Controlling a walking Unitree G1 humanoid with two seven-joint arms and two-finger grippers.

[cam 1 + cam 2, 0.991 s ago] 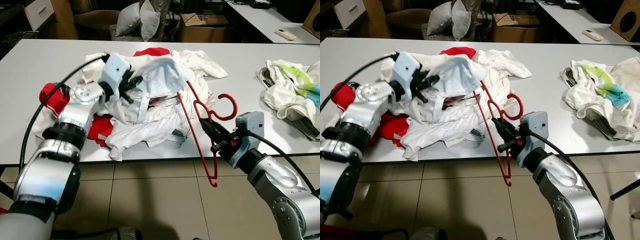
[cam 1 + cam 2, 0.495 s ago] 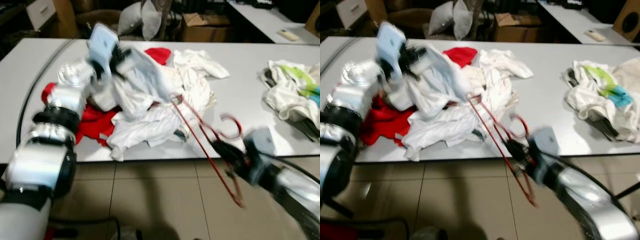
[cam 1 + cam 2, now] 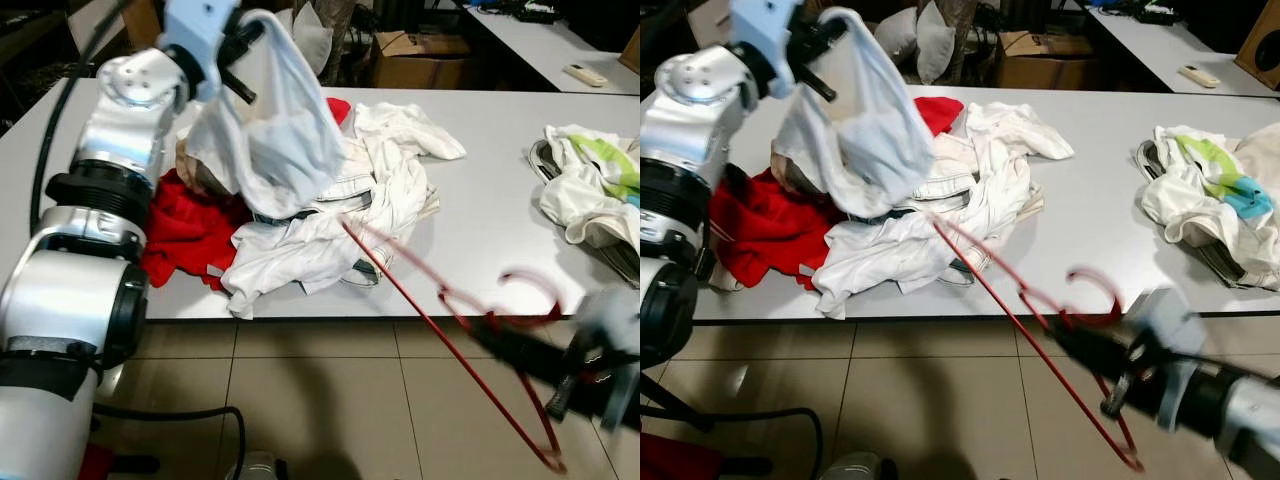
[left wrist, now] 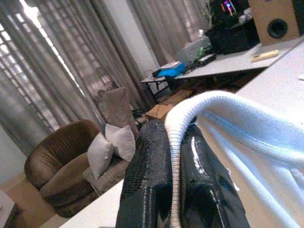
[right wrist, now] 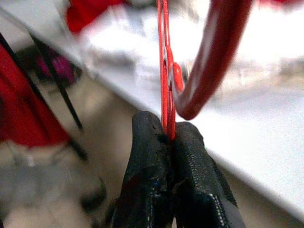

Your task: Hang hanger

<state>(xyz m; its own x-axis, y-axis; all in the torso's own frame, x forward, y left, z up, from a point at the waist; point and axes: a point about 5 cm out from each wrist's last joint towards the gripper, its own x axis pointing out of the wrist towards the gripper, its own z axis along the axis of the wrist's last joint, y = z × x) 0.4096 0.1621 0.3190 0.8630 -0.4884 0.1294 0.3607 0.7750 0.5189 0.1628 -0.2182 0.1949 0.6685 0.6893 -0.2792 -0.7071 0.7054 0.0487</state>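
Observation:
My left gripper [image 3: 238, 52] is raised above the table's left part, shut on the ribbed edge of a pale blue-white garment [image 3: 265, 130] that hangs down from it over the clothes pile [image 3: 330, 215]. In the left wrist view the garment's hem [image 4: 173, 156] runs between the black fingers [image 4: 147, 180]. My right gripper [image 3: 500, 335] is low, off the table's front edge at the right, shut on a red hanger [image 3: 440, 330] near its hook [image 5: 209, 57]. One hanger arm reaches up to the pile's edge. The right arm is blurred.
The white table [image 3: 480, 140] carries a red garment [image 3: 190, 225] at the left and a second heap of white, green and blue clothes [image 3: 590, 185] at the right. Tiled floor [image 3: 320, 400] lies in front. Behind stand cushions, a cardboard box and another table with a remote.
The left gripper has lifted the pale garment high off the pile. The right gripper has drawn the red hanger back, away from the table's front edge.

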